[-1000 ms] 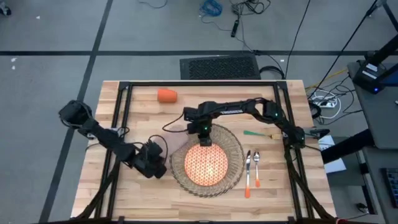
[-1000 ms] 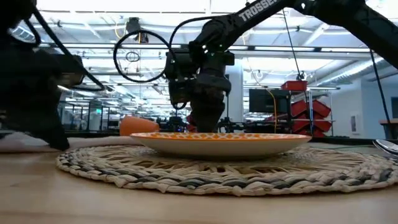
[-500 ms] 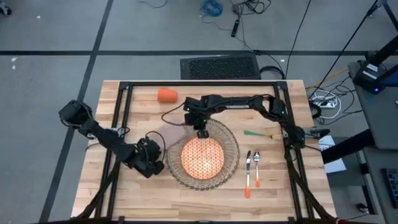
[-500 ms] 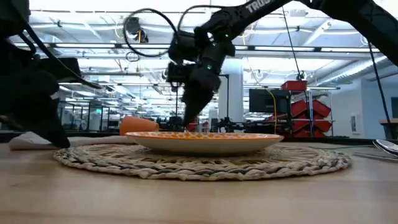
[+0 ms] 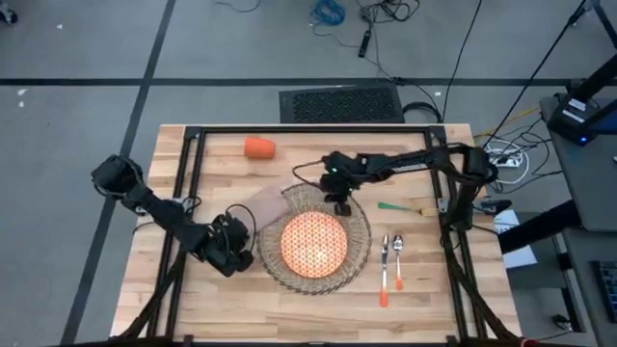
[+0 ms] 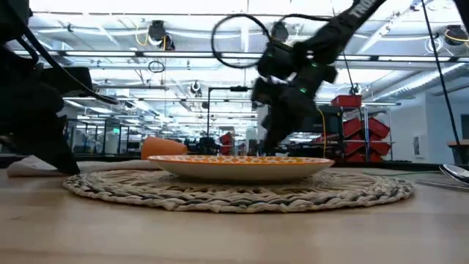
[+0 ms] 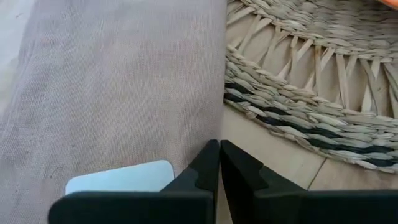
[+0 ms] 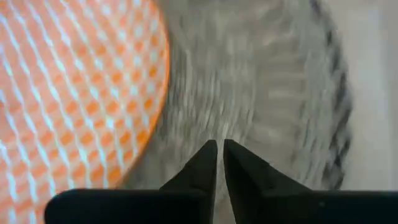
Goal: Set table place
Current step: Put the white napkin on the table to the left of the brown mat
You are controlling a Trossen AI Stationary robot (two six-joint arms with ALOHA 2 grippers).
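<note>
The woven placemat (image 5: 359, 231) lies mid-table with the orange-patterned plate (image 5: 312, 241) resting flat on it. The beige napkin (image 5: 262, 204) lies flat on the table, against the mat's left far side. The orange cup (image 5: 258, 147) lies at the far left. My left gripper (image 5: 233, 249) is shut, its tips at the napkin's edge (image 7: 211, 124) beside the mat (image 7: 311, 93). My right gripper (image 5: 339, 202) is shut over the mat's far part (image 8: 261, 93), just beyond the plate's rim (image 8: 149, 93). In the low view it stands behind the plate (image 6: 249, 167). My left gripper points its shut fingertips (image 7: 211, 155) down at the napkin's edge next to the mat. Whether they touch the cloth or the table, I cannot tell. My right gripper points down at the mat behind the plate, and the plate hides its tips, so I cannot tell if it touches.
A green-handled piece of cutlery (image 5: 397, 206) lies right of the mat. A knife and a spoon, both orange-handled (image 5: 384, 275), lie nearer, at the right. The black frame rails (image 5: 193, 154) run along the table's sides. Bare wood shows at the near left.
My right gripper first went from the plate's far rim toward the far edge. Meanwhile the placemat and the plate slid a little toward the far edge and left. The gripper then swung toward the table's right, baring the napkin.
</note>
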